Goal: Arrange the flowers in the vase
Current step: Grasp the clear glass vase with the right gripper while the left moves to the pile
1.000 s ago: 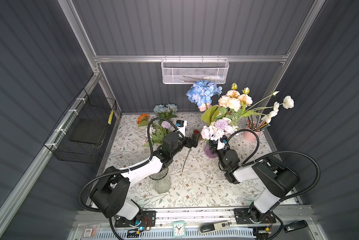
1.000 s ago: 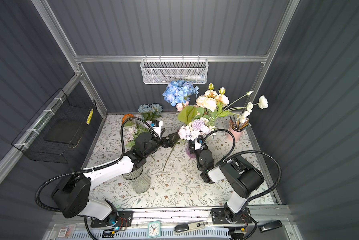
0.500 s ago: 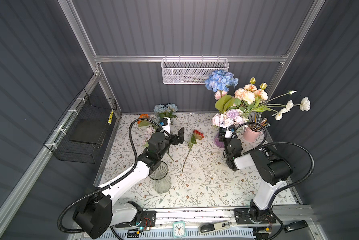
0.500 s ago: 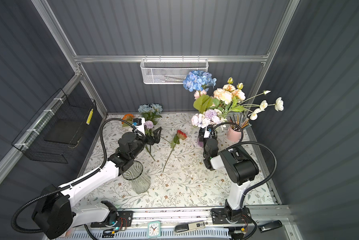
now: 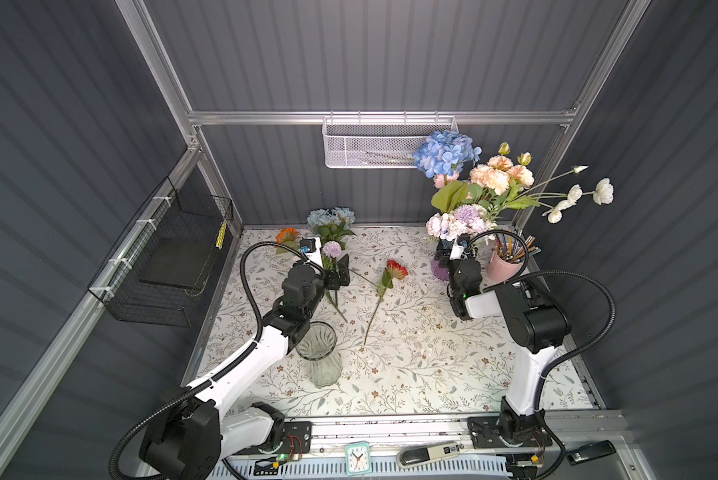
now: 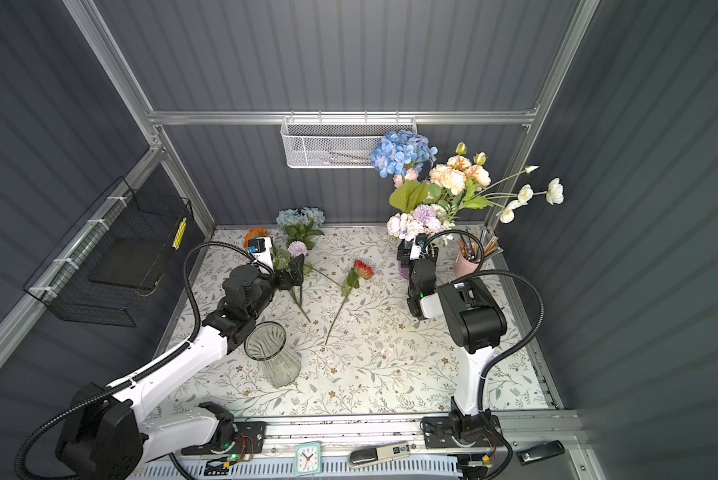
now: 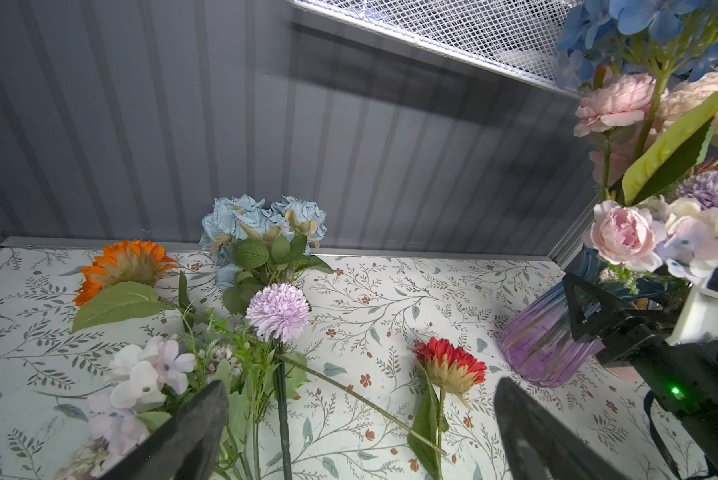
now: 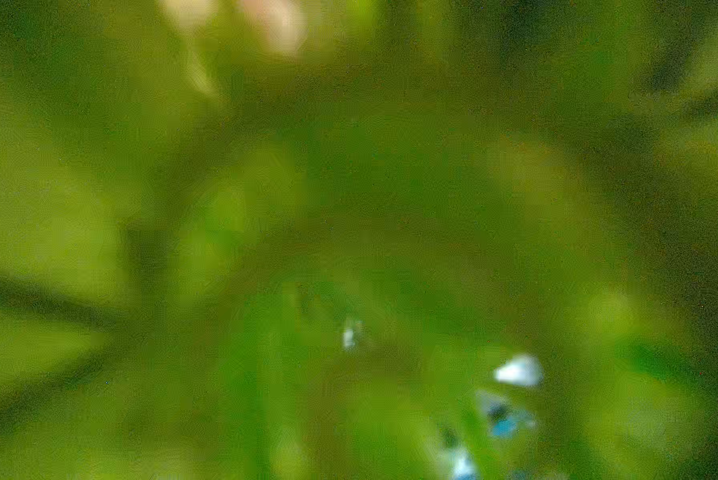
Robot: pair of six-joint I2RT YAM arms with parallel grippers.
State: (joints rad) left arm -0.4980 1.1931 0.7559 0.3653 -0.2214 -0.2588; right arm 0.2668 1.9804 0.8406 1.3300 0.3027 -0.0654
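Left tool [image 7: 359,399] spread wide, empty, right tool [image 6: 416,257] at purple vase [image 7: 544,345]

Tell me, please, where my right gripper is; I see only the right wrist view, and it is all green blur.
Observer: The right gripper is right by the purple vase, under its bouquet.
Operator: Is the clear vase filled yet?
Observer: No, the clear vase stands empty beside the left arm.
Operator: Are any flowers loose?
Observer: A red flower lies on the tablecloth between the two vases.
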